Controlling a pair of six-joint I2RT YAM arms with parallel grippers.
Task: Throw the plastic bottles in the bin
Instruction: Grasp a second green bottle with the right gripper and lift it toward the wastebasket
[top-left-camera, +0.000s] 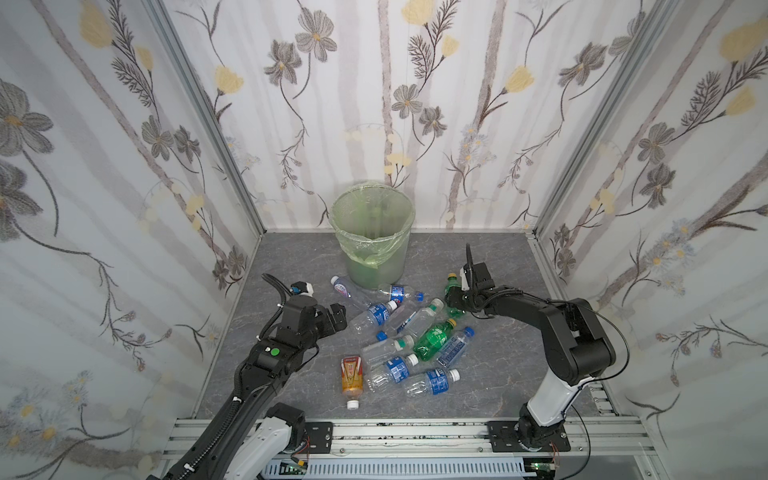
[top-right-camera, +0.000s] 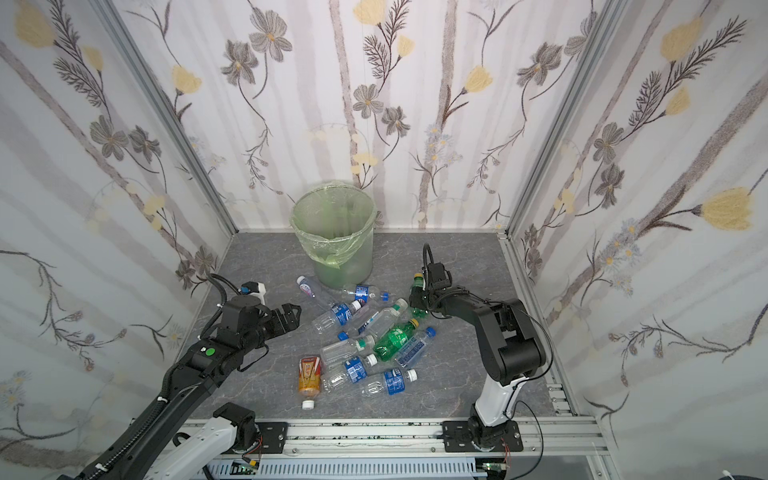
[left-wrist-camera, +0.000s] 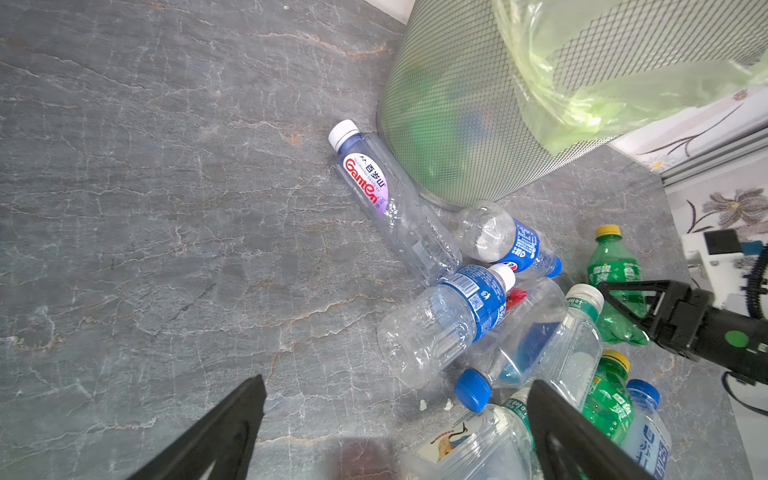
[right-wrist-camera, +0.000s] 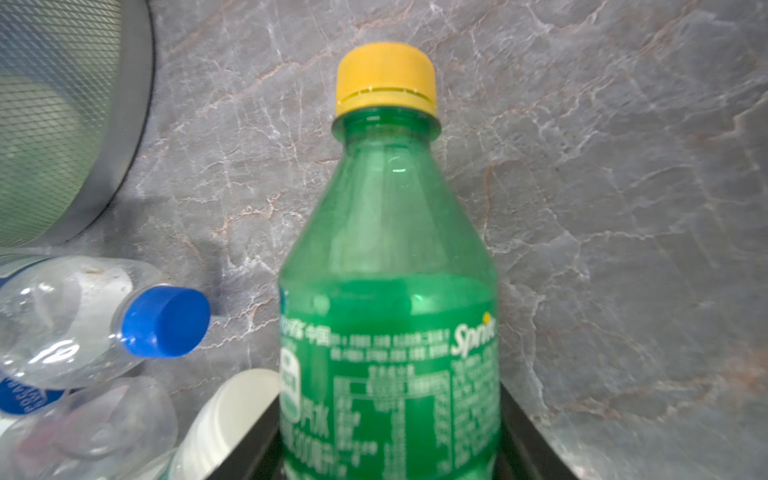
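About a dozen plastic bottles are lying heaped mid-table, the left claw hanging open beside them; farther back, the right claw is seemingly gripping a green bottle; the bin is standing by the far edge, most work remaining

"Sprite" on the green bottle; "Ganten" on a clear bottle.

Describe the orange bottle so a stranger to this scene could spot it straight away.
Start at the pale-green bin by the back wall and come forward through the pile of bottles lying before it. At the pile's near-left corner lies the orange-labelled bottle, its white cap pointing at the front rail. It is the only amber one; its neighbours are clear with blue labels, or green.
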